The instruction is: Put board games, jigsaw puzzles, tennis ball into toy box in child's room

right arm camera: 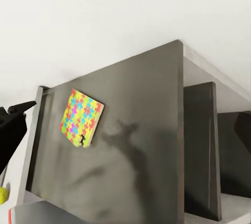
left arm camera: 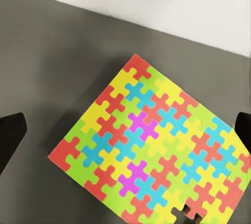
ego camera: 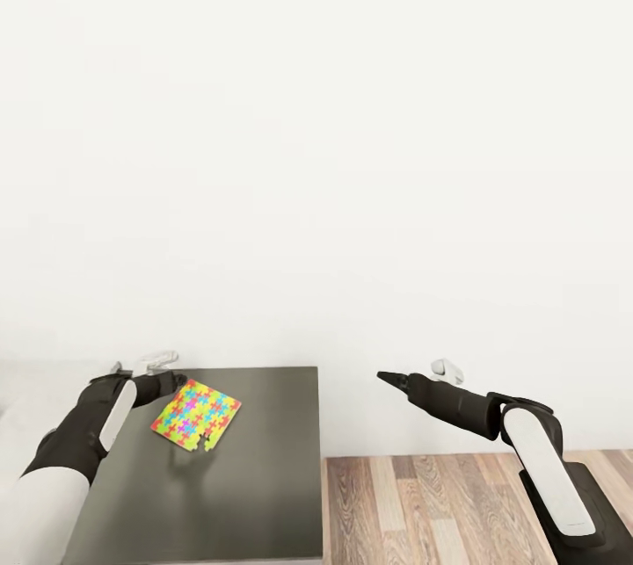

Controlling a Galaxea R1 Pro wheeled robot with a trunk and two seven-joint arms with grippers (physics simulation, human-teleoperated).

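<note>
Jigsaw puzzle (ego camera: pixel 196 416) lies flat on the dark cabinet top (ego camera: pixel 255 477), near its back edge by the wall. Left gripper (ego camera: pixel 167 372) hovers just beside it, fingers spread wide to either side, likely lining up a grasp. Right gripper (ego camera: pixel 387 377) hangs idle over wood floor (ego camera: pixel 422 503); closure unclear.

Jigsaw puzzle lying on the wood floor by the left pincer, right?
Not the floor. The jigsaw puzzle lies on the dark grey cabinet top, by the left pincer; the head view shows it. The wood floor is beside the cabinet.
</note>
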